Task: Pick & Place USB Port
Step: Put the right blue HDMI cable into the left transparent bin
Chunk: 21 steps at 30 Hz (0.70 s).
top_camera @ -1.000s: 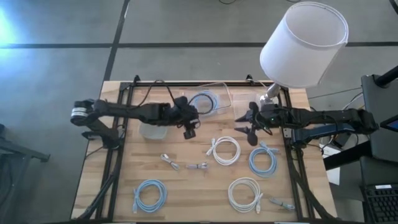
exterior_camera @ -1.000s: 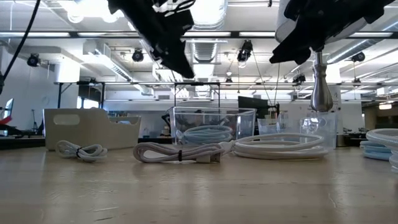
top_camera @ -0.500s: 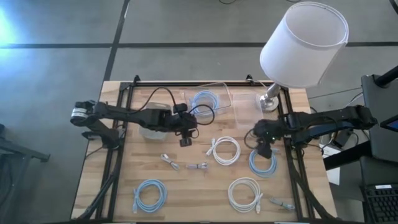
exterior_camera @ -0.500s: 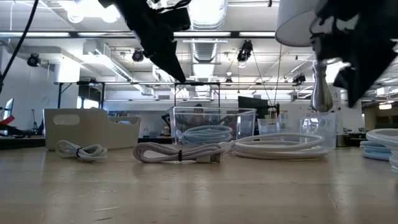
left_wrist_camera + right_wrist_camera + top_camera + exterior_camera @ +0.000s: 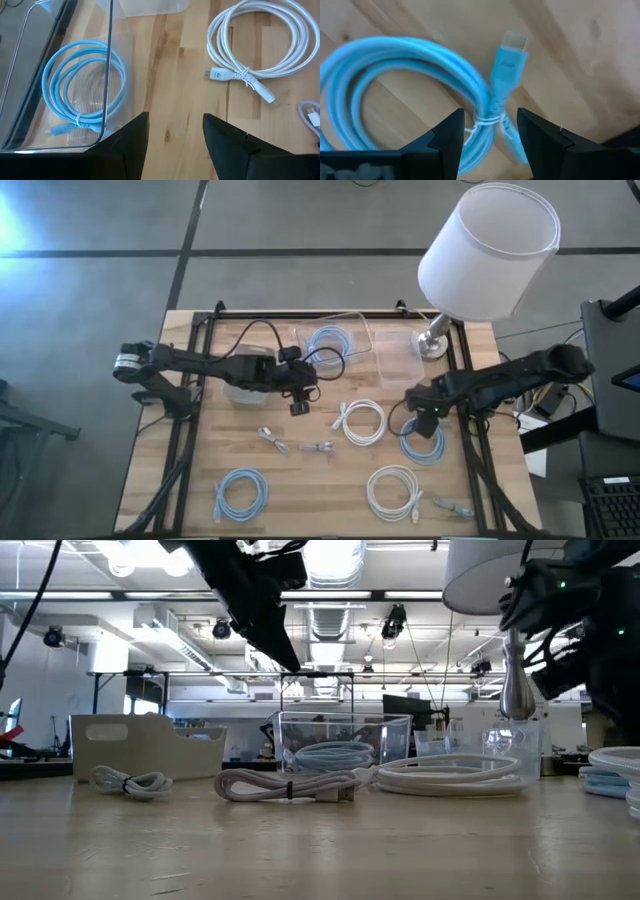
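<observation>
A light-blue coiled cable (image 5: 422, 442) lies flat on the table's right side. In the right wrist view its tied section (image 5: 487, 125) and blue plug (image 5: 509, 59) show. My right gripper (image 5: 426, 420) hovers over that coil, pointing down and open. Its two fingers stand on either side of the tied section (image 5: 487, 142), and I see no touch. My left gripper (image 5: 299, 398) is open and holds nothing. It hangs over bare wood (image 5: 175, 135) near the table's middle, beside a clear container (image 5: 60, 75) that holds another blue cable (image 5: 330, 343).
A white cable coil (image 5: 362, 420) lies between the two grippers. More coils sit toward the near edge: blue (image 5: 241, 492), white (image 5: 393, 490) and small grey ones (image 5: 272, 438). A second clear container (image 5: 405, 355), a white bin (image 5: 245, 385) and a lamp (image 5: 485, 250) stand toward the far side.
My right gripper has moved from beside the lamp base toward the near edge. It has tipped downward and dropped over the light-blue coil. My left gripper shifted slightly toward the near edge, then kept still. No cable has moved.
</observation>
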Tool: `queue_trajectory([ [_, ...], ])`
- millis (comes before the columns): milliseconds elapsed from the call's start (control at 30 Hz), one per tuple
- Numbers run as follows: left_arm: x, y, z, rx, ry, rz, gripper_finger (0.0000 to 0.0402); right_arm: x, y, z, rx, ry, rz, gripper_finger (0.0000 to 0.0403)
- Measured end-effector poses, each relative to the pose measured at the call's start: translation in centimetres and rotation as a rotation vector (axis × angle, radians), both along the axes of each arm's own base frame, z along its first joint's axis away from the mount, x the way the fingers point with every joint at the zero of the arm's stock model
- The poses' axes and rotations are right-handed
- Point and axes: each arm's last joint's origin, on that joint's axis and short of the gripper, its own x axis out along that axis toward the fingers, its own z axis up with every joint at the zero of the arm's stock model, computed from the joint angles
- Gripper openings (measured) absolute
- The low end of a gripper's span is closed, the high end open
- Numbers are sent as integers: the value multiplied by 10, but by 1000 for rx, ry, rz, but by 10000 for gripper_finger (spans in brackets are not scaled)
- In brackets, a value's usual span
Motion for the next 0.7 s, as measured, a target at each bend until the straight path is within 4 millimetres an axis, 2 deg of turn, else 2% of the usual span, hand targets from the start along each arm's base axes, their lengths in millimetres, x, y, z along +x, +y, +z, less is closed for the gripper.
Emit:
queue_trajectory([
  [400,0,0,0,1,1,-1,190,11,1,-26,3,163,59,170],
  [567,0,0,0,2,1,-1,190,17,2,-29,14,183,49,118],
  [700,0,0,0,13,2,8,190,24,4,-21,48,148,19,63],
])
